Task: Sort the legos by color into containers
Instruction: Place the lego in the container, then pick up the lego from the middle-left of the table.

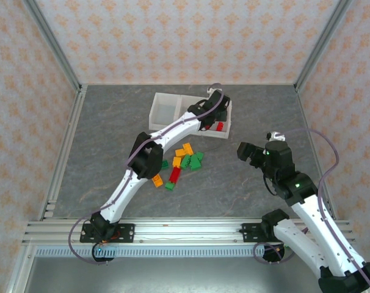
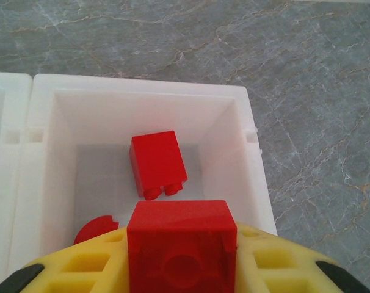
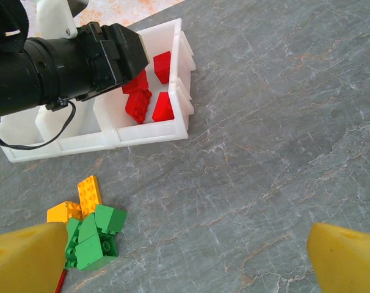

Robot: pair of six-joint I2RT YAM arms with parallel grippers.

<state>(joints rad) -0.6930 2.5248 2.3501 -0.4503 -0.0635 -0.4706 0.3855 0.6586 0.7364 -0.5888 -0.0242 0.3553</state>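
Pinched between the yellow fingers of my left end effector, a red brick hangs over the tray's end compartment where other red bricks lie, while my right end effector gapes empty above the worktop near the green and orange pile.

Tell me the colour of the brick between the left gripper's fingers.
Red. The brick in the left gripper shows best in the left wrist view.

Two arms, left arm and right arm: white tubular links joined by black housings. Lilac cables loop alongside each. Behind the right gripper, a green indicator light; its fingers are yellow.
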